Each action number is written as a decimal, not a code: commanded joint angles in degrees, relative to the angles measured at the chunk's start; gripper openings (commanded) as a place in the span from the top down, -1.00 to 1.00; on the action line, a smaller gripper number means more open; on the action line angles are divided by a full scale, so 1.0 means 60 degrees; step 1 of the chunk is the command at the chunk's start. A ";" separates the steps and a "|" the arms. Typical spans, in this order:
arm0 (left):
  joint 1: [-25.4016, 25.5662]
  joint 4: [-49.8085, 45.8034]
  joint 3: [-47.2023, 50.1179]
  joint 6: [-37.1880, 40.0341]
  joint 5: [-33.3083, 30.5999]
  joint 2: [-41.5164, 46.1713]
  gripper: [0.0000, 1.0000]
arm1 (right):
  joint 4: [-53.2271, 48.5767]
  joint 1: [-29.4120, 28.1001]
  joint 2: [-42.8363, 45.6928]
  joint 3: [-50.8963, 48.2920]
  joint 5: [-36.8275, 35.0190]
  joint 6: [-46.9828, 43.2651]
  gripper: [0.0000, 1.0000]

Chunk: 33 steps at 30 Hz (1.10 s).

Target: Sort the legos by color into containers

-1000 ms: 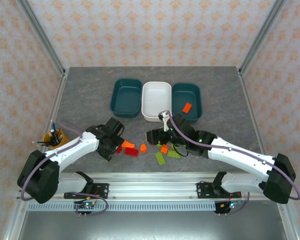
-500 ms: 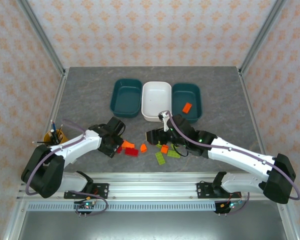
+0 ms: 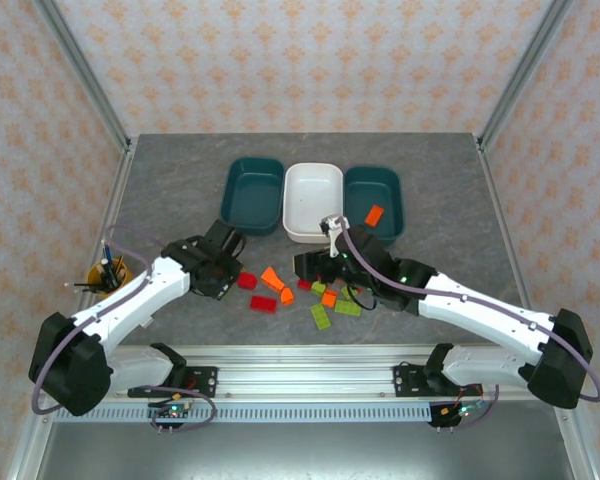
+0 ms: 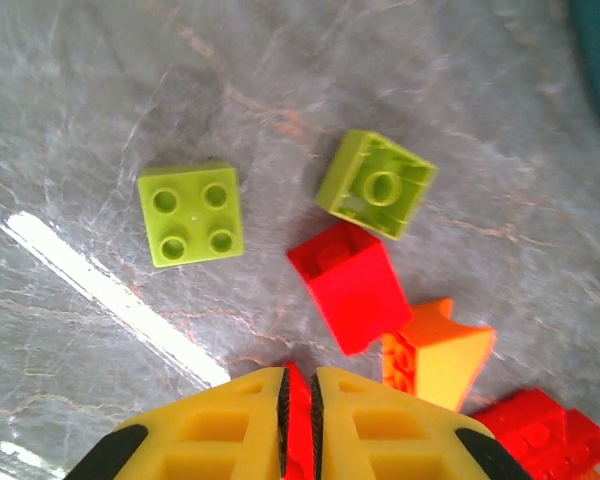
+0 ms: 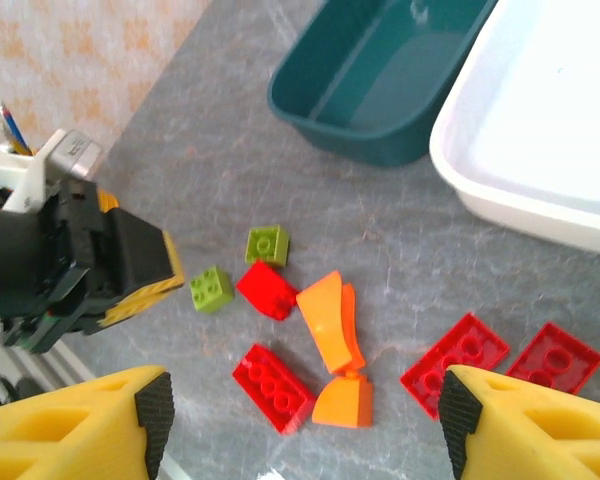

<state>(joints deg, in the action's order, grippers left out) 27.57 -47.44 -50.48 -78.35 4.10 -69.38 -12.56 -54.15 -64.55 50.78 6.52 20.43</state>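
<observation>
The left wrist view shows the left end effector point(image 4: 298, 376) nearly closed above a red brick point(image 4: 297, 420). From above, an orange brick point(image 3: 374, 214) lies in the right teal tub point(image 3: 372, 187). The right end effector point(image 5: 302, 400) gapes wide above loose bricks point(image 5: 272, 388) on the tabletop point(image 3: 180, 190).

Robot lab test cell: aluminium frame posts point(image 3: 80, 75), patterned wall panels point(image 3: 310, 60) boxing grey marble-look table point(image 3: 170, 190); two arms point(image 3: 470, 312) bolted to slotted rail point(image 3: 300, 385) at near edge.
</observation>
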 commanded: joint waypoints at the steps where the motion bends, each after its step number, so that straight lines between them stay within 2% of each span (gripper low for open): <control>1: -0.0177 -0.1254 -0.1673 0.1220 -0.1064 -0.0188 0.66 | 0.0316 0.0190 0.0362 0.0551 -0.0976 0.0266 -0.47; 7: -0.0835 -0.1369 -0.4193 0.2806 -0.0775 -0.2271 0.67 | 0.0856 0.0939 0.0115 0.0792 -0.0985 0.0855 -0.47; 10: -0.1363 -0.1262 -0.5728 0.3632 -0.0261 -0.3770 0.67 | 0.0992 0.1188 -0.0023 0.0873 -0.0956 0.1055 -0.47; 14: -0.1754 -0.1777 -0.8319 0.4720 -0.0158 -0.6094 0.67 | 0.0995 0.1360 -0.0237 0.0947 -0.0860 0.1402 -0.48; 18: -0.2145 -0.1902 -1.0179 0.5132 0.0549 -0.8201 0.67 | 0.0638 0.1488 -0.0491 0.1148 -0.0893 0.1613 -0.48; 23: -0.2267 -0.3056 -1.2169 0.5295 0.0579 -0.9635 0.71 | 0.0244 0.1525 -0.0491 0.1325 -0.1021 0.1422 -0.48; 25: -0.2213 -0.3238 -1.1955 0.5202 0.0490 -0.9262 0.64 | -0.0109 0.1525 -0.0480 0.1381 -0.1071 0.1258 -0.48; 26: -0.2148 -0.3219 -1.1475 0.5114 0.0405 -0.8751 0.52 | -0.0283 0.1525 -0.0427 0.1360 -0.1087 0.1228 -0.49; 30: -0.1651 -0.2568 -0.8071 0.4777 0.0129 -0.5856 -0.01 | -0.0340 0.1525 -0.0086 0.0857 -0.0895 0.1137 -0.49; 33: -0.1457 -0.1882 -0.5049 0.3684 0.0984 -0.4141 -0.41 | -0.0481 0.1525 0.0014 0.0571 -0.0550 0.1189 -0.50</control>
<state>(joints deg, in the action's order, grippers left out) 17.61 -59.55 -91.79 -50.70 7.44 -102.87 -13.21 -45.25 -66.22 55.81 1.96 28.29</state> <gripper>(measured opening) 0.660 0.747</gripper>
